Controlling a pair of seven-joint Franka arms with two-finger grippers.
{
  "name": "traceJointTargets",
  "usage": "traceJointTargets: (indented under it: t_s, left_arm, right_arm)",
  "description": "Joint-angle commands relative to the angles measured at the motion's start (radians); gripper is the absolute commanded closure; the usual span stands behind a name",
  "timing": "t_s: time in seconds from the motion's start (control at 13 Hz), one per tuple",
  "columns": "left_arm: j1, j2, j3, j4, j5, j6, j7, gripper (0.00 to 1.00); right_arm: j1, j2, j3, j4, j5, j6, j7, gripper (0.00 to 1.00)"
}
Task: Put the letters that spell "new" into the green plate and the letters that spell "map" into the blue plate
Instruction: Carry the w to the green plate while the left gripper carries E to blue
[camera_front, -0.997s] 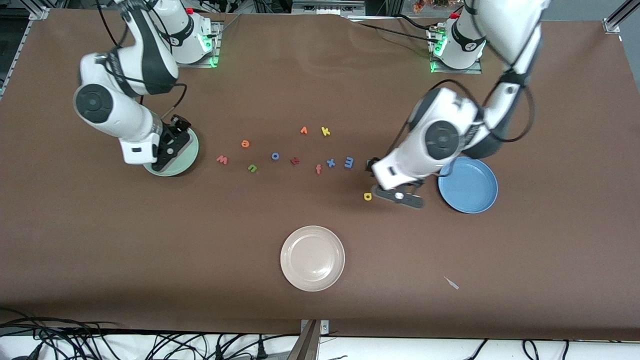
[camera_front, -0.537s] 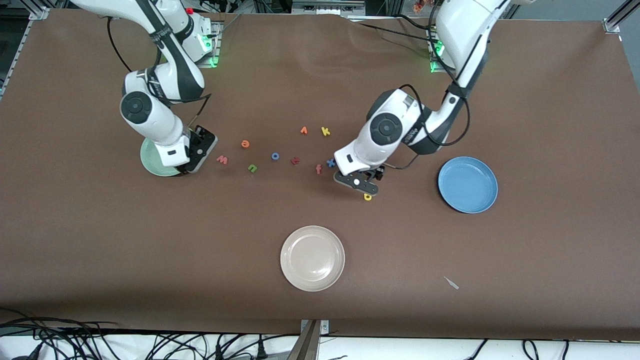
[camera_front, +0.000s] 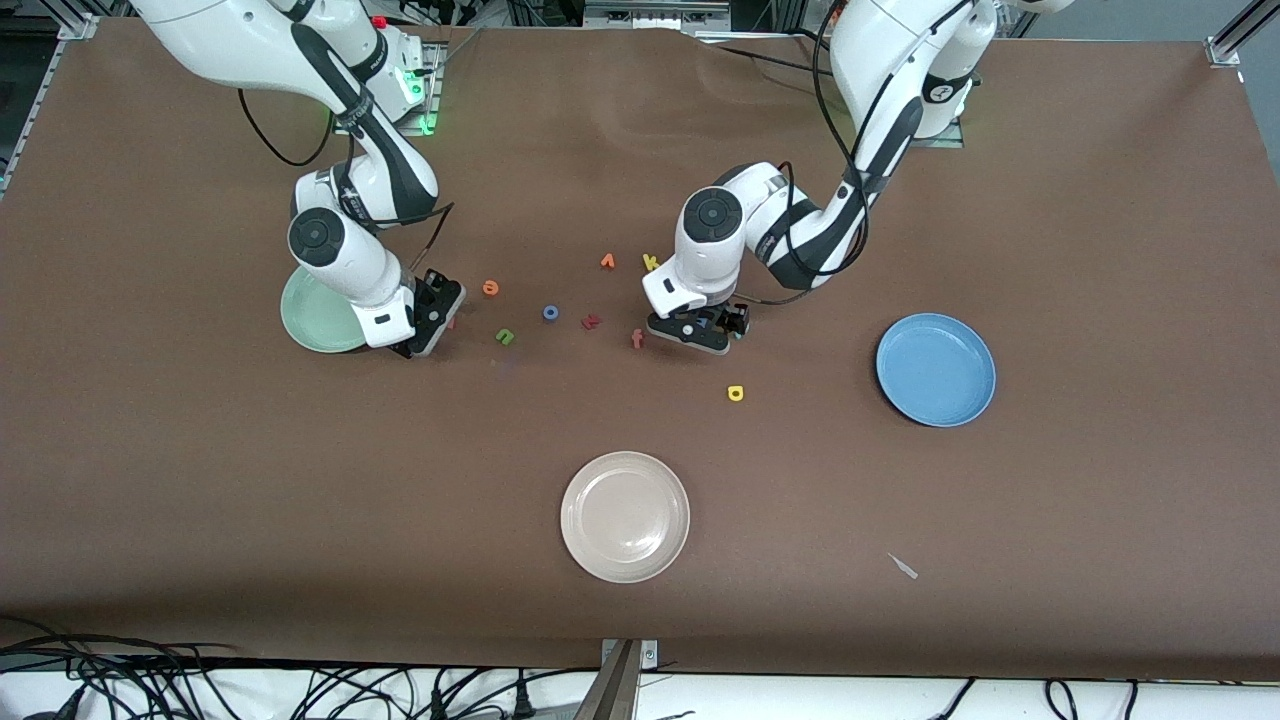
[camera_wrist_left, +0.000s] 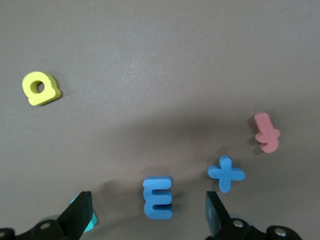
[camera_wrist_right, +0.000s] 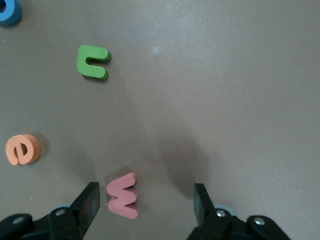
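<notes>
Both arms have been swung in from the plates: wide-open left gripper (camera_wrist_left: 145, 220) is lowered over the m (camera_wrist_left: 158, 197), right gripper (camera_wrist_right: 144, 205), jaws apart, over the w (camera_wrist_right: 123, 195); green plate (camera_front: 310, 315) and blue plate (camera_front: 935, 369) are seen empty, nothing sorted yet.

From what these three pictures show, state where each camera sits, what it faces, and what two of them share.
Front view: high across the table, facing both arms' bases; shows both arms, the green plate and blue plate.
Left wrist view: on the left arm's wrist, looking down between the open left gripper at the m.
Right wrist view: on the right wrist, looking down past the right gripper at the w.
Shared: the yellow a shows in the front and left wrist views.
</notes>
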Motion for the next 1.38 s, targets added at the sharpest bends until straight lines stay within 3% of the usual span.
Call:
traceJointTargets:
  t_s: [0.0,0.15,0.38,0.46,0.92,1.07,1.23,1.3]
  left_arm:
    - [-0.013,0.026,0.008,0.013,0.033,0.015,-0.025,0.04]
    - [-0.013,0.027,0.008,0.013,0.033,0.015,-0.026,0.16]
    - [-0.016,0.028,0.008,0.006,0.033,0.015,-0.041,0.49]
    - [-0.017,0.028,0.008,0.006,0.033,0.015,-0.057,0.61]
    - [-0.003,0.019,0.008,0.009,0.033,-0.010,-0.051,0.89]
    - [0.048,-0.030,0.005,0.041,0.030,-0.164,0.016,0.94]
    - [0.137,-0.067,-0.015,0.073,-0.028,-0.321,0.217,0.94]
    - [0.177,-0.087,-0.015,0.076,-0.055,-0.373,0.324,0.94]
  right_arm:
    - [-0.002,0.003,0.004,0.003,-0.020,0.016,-0.011,0.48]
    - [-0.002,0.008,0.004,0.001,-0.021,0.013,-0.013,0.65]
    - [-0.002,-0.003,0.004,0.003,-0.023,0.009,-0.014,0.94]
    - [-0.002,-0.014,0.004,0.007,-0.023,0.001,-0.017,0.99]
    - [-0.005,-0.090,-0.028,0.130,-0.023,-0.282,-0.023,0.96]
    - [-0.005,-0.089,-0.109,0.132,-0.023,-0.344,-0.074,0.92]
    - [-0.006,-0.089,-0.185,0.101,-0.021,-0.394,-0.100,0.92]
    - [-0.006,-0.089,-0.202,0.077,-0.015,-0.395,-0.100,0.84]
